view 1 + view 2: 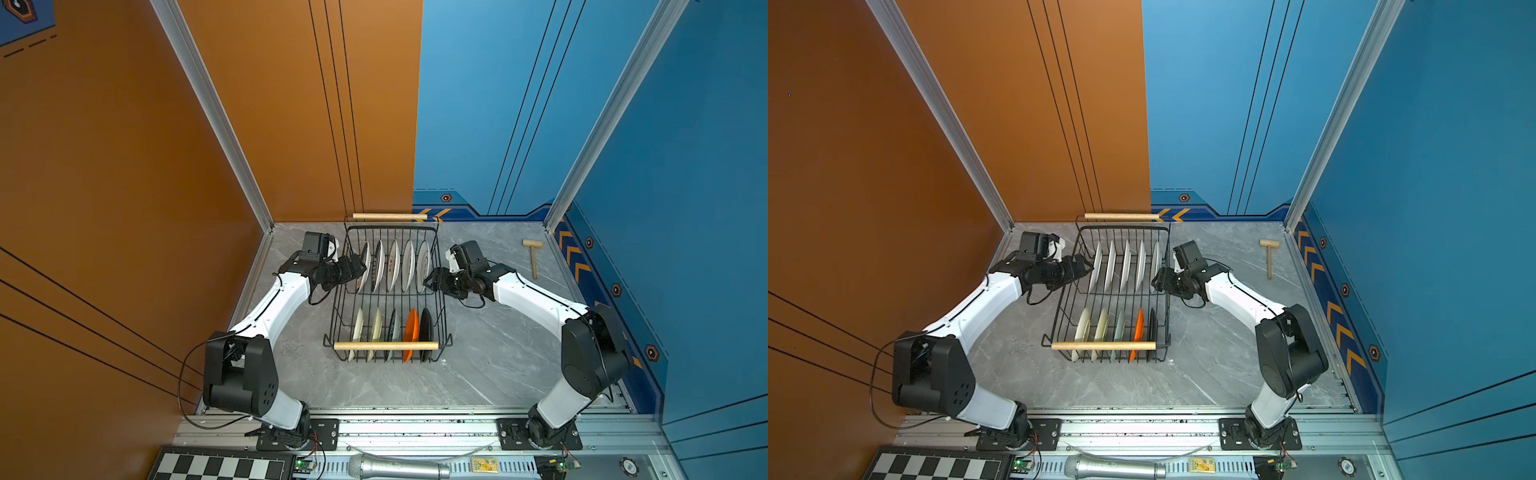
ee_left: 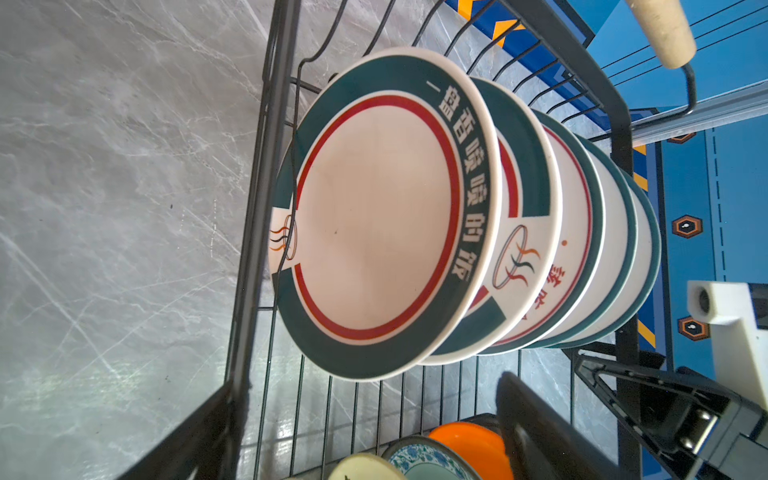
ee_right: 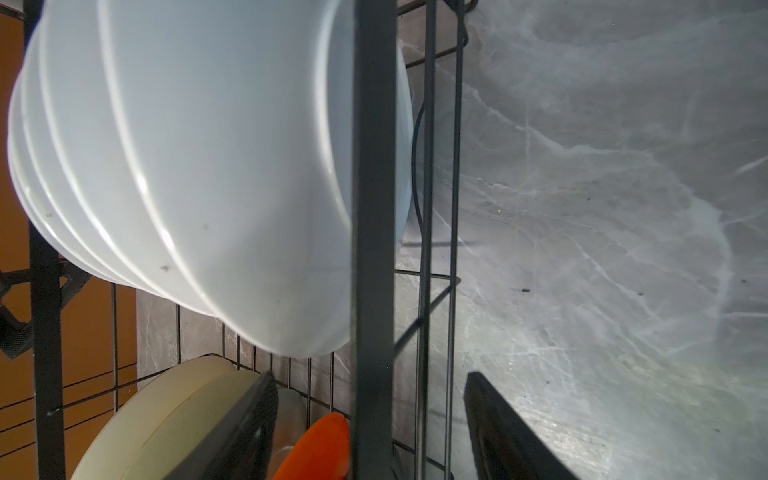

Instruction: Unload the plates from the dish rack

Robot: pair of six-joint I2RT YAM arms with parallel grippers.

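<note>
Frame centre: black wire dish rack (image 1: 386, 345) holds all ten upright round plates (image 1: 392, 266). Left gripper (image 1: 360, 267) and right gripper (image 1: 428, 279), jaws apart, straddle its sides, poised to grip the rack itself. Next likely needs closing on both side walls.

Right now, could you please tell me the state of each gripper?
Left gripper: open, holding nothing.
Right gripper: open, astride the dish rack wall, holding nothing.

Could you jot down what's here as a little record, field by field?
Dish rack: black wire, wooden handles, on the table
Far row: five large plates, upright
Near row: five small plates, upright
Left end effector: open, at rack's left wall
Right end effector: open, straddling rack's right wall
Plates outside rack: none
Also: wooden mallet, far right
</note>
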